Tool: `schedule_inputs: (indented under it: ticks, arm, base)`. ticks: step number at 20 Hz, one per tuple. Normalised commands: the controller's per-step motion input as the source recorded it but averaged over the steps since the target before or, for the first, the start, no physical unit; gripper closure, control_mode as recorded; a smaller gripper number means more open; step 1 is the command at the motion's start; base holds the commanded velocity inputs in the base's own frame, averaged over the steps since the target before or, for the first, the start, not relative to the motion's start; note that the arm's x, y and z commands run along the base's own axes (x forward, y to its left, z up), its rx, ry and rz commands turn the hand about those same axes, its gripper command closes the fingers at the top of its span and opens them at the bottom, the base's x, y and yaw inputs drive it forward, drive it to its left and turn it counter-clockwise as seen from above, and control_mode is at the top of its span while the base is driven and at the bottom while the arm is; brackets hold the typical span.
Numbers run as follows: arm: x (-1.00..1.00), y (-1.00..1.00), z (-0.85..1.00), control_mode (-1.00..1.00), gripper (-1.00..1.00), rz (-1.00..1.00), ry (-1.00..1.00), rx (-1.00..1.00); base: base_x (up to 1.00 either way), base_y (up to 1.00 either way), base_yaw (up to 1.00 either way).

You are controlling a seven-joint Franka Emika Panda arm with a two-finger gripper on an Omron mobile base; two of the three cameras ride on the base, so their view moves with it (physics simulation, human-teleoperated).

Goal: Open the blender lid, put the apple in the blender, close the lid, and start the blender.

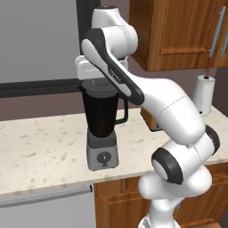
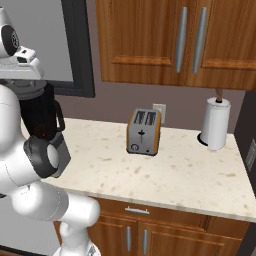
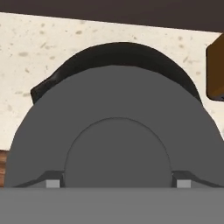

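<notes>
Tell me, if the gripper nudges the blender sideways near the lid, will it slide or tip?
Probably tips: the blender is tall on a small grey base. The gripper straddles the blender lid knob, a high contact point. The smooth counter might allow sliding.

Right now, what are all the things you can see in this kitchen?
blender: one, dark jar on a grey base, on the counter in front of the arm
blender lid: one, dark grey, on top of the jar
apple: a red shape showing faintly through the jar
toaster: one, silver with orange sides, by the wall
paper towel roll: one, white, at the counter's right end
counter: one, speckled cream
cabinets: brown wood, above and below
gripper: one, fingertips either side of the lid's knob
</notes>
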Motion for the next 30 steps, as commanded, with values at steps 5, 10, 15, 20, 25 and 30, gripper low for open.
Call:
schedule_inputs:
  ticks: [5,10,15,20,25,30]
  arm:
    - [0.28,0.0,0.0,-1.0,1.0,0.0,-0.04,-0.03]
    - [0.25,0.0,0.0,-1.0,1.0,0.0,-0.06,-0.03]
    - [0.25,0.0,0.0,-1.0,1.0,0.0,-0.04,-0.01]
    - [0.2,0.0,-0.04,-1.0,1.0,0.01,-0.06,0.0]
    - [0.06,0.0,-0.11,-1.0,1.0,0.01,0.0,0.0]
    - [0.0,0.01,-0.11,-1.0,1.0,0.01,0.0,0.0]
  base:
    - [0.0,0.0,0.0]
    - [0.0,0.0,0.0]
    - [0.0,0.0,0.0]
    - [0.0,0.0,0.0]
    - [0.0,0.0,0.0]
    - [0.0,0.0,0.0]
